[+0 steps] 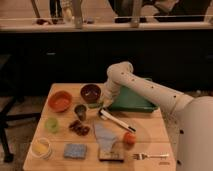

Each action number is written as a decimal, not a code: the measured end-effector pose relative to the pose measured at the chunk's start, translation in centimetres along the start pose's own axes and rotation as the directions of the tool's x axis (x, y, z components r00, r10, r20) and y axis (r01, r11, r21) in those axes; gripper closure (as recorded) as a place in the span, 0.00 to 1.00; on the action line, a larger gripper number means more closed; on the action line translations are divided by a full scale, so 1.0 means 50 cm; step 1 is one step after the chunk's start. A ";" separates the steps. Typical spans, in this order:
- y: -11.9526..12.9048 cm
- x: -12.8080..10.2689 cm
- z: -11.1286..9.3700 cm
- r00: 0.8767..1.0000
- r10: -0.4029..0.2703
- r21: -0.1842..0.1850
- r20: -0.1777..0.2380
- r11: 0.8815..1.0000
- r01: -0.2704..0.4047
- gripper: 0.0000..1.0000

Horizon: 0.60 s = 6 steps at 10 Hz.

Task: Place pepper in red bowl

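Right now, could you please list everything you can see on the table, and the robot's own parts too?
table: one, light wood, centre
red bowl: one, orange-red, back left
maroon bowl: one, dark maroon, right of the red bowl
tray: one, green, back right
pepper: one, dark green, in front of the maroon bowl, at the hand
small cup: one, dark grey, centre
green cup: one, pale green, left side
yellow dish: one, pale yellow, front left corner
dark lumps: one cluster, dark red, centre left
sponge: one, blue, front
cloth: one, grey-blue, front centre
white utensil: one, white, centre
fruit: one, orange-red, right of the cloth
fork: one, pale, front right
arm: one, white, over the tray
hand: one, low between the maroon bowl and the tray
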 end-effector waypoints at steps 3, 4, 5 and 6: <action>-0.036 0.004 -0.004 1.000 -0.015 0.033 0.010 0.999 0.015 1.00; -0.051 0.005 -0.004 1.000 -0.023 0.042 0.017 0.999 0.022 1.00; -0.060 0.003 0.000 0.999 -0.031 0.044 0.022 0.999 0.030 1.00; -0.073 -0.008 0.006 0.999 -0.043 0.044 0.028 0.998 0.042 1.00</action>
